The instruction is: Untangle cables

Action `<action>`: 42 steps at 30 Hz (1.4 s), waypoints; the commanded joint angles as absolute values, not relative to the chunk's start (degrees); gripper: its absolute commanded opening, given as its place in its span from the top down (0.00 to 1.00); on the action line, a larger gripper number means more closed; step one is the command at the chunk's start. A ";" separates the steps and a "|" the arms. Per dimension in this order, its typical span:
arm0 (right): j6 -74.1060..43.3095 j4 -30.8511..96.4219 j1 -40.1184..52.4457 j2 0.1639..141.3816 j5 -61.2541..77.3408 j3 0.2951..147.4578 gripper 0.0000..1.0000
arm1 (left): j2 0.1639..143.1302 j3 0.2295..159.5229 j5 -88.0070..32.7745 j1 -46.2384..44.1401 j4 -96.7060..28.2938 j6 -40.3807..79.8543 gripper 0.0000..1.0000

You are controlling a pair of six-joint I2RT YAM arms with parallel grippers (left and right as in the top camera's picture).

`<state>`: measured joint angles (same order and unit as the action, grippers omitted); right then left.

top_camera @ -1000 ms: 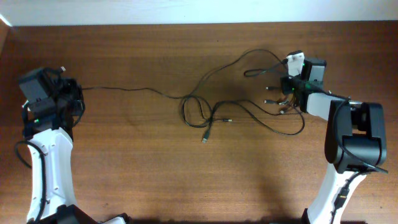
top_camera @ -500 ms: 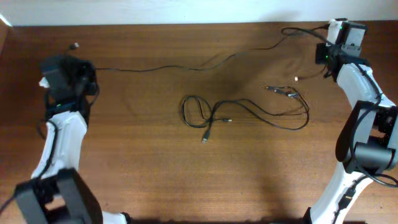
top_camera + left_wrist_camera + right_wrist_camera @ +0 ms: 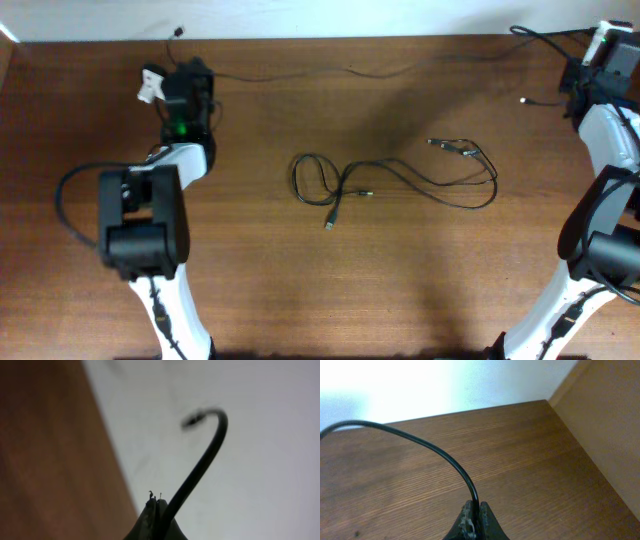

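Both grippers are clamped shut on the same cord. Left gripper (image 3: 157, 509) pinches the held cable (image 3: 200, 467) just short of its end, and the free tail curls up to a small dark plug (image 3: 192, 420). Right gripper (image 3: 475, 510) pinches it near the other end. From overhead the cord runs nearly straight along the far edge of the table (image 3: 250, 290), from the left gripper to the far-right corner, apart from everything else. The loose cables (image 3: 440, 185) lie mid-table: a loop (image 3: 300, 180) around the centre, with strands trailing toward the right edge. One metal-tipped plug (image 3: 329, 224) sits on the near side of the loop, and a few small plugs (image 3: 450, 148) are bunched on the far side of the strands. Can't tell if that's one cord or two; strands cross at the loop. Look: thin, black, smooth jacket, tiny dark or metallic ends. Handling, my read: very light and floppy with little push stiffness, so pull only. It will drag along the wood and snag wherever strands cross. The jacket likely slides through the pads under tension. Best hold is on the jacket right behind a plug, so the plug acts as a stop. Keep off the plug tips, they look the most fragile part.
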<state>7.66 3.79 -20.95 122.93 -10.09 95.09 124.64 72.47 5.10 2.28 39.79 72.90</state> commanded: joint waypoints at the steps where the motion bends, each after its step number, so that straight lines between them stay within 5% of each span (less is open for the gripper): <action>1: 5.50 3.42 -22.17 121.67 -10.98 96.44 0.96 | 128.73 75.99 9.10 0.86 40.29 72.58 1.00; 11: 5.52 1.58 -22.33 125.69 -11.49 96.44 0.96 | 130.67 80.09 22.00 -0.45 40.25 72.58 1.00; 42: 7.05 -4.99 -38.72 130.04 -13.52 96.44 0.96 | 141.12 84.07 24.88 -9.65 37.01 72.60 1.00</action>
<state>6.90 -4.43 -36.69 129.47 -12.58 95.18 139.46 83.05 23.18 -10.07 36.95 72.90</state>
